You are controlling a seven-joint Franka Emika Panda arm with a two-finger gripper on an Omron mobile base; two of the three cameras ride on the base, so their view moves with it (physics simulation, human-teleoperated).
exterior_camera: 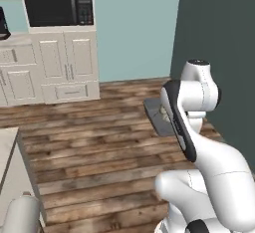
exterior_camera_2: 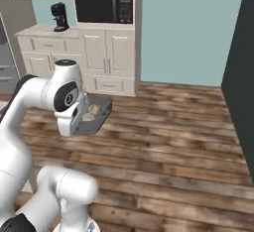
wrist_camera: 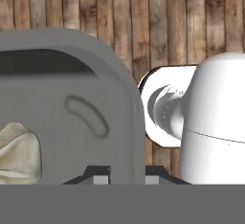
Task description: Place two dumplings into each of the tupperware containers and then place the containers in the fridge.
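Item one, tupperware container: you see a shallow grey box with rounded corners held up in the air above the wooden floor, roughly level, just in front of the arm's upper joint. In the left base view the same container pokes out from behind the dark-edged arm link. In the hand view its rim and inner wall sit right at the fingers.

Item two, contents: pale, creased dumplings lie inside the container; the left base view shows one near the arm, and the hand view shows a cream lump at the left edge. You cannot count them for certain.

Item three, fingers: two dark tips stand one on each side of the container's rim, clamped on it.

Item four, surroundings: white cabinets with a black microwave above; a black coffee machine on the far desk; a pale blue wall; a dark panel to the arm's right.
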